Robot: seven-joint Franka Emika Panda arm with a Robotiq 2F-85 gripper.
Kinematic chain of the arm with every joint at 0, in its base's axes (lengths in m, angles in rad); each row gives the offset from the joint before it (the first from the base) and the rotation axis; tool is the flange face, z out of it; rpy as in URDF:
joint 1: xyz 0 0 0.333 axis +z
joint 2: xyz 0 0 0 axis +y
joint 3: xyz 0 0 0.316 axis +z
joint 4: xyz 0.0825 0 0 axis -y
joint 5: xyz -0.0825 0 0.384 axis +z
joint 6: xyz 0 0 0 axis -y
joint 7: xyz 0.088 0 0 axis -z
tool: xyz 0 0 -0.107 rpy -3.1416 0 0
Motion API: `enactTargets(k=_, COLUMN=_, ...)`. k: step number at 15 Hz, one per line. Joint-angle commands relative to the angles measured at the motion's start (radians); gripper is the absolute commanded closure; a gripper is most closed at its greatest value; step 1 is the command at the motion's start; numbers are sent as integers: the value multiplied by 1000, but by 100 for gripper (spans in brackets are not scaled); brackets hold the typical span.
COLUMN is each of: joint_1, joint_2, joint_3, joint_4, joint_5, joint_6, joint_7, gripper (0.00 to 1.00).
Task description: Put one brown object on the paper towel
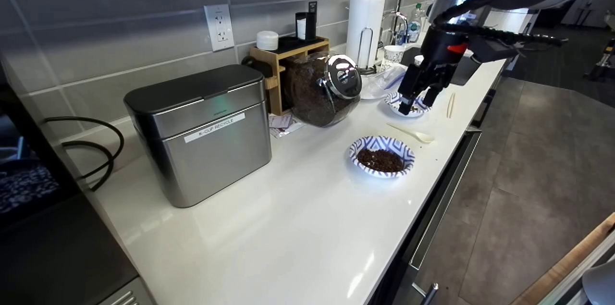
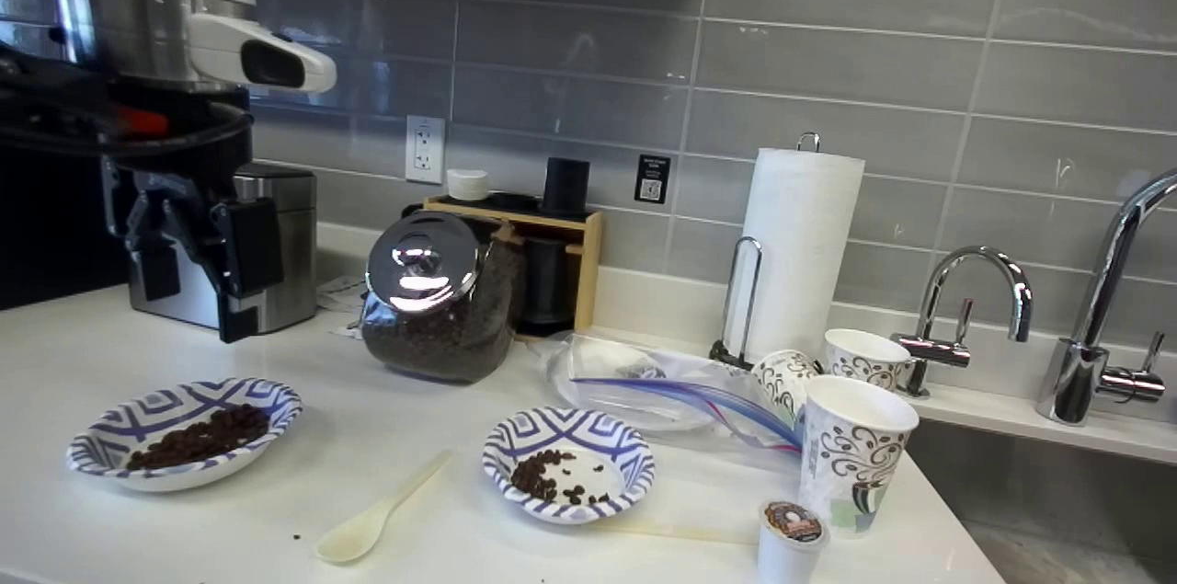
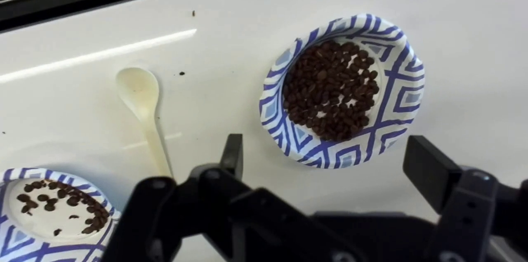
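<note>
Black two-finger gripper [image 3: 330, 158] spread wide, empty; dark-brown oval beans [image 3: 330, 88] in blue-and-white paper bowl [image 3: 400, 99] below, just ahead of jaws. Crowding may make pinch catch several; rim contact could tip bowl.

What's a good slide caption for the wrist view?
Open tool over a white counter, with a fuller bowl of brown beans, a pale spoon and a sparser bowl.
</note>
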Motion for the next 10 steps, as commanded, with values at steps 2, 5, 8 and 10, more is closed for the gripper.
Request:
enactTargets(k=2, joint_1=0, joint_2=29, joint_3=4, joint_4=16, joint_5=4, joint_6=-1, joint_7=-1, gripper=0)
enactTargets(k=5, joint_1=0, joint_2=35, joint_3=4, joint_4=23, joint_5=6, joint_6=-1, joint_7=-1, gripper=0)
enactTargets(k=8, joint_1=11, joint_2=72, joint_3=24, joint_4=30, joint_5=27, joint_6=39, joint_7=40, gripper=0)
enactTargets(k=10, joint_1=10, joint_2=87, joint_3=46, joint_4=24, joint_5=11, joint_6=79, joint_7=71, gripper=0)
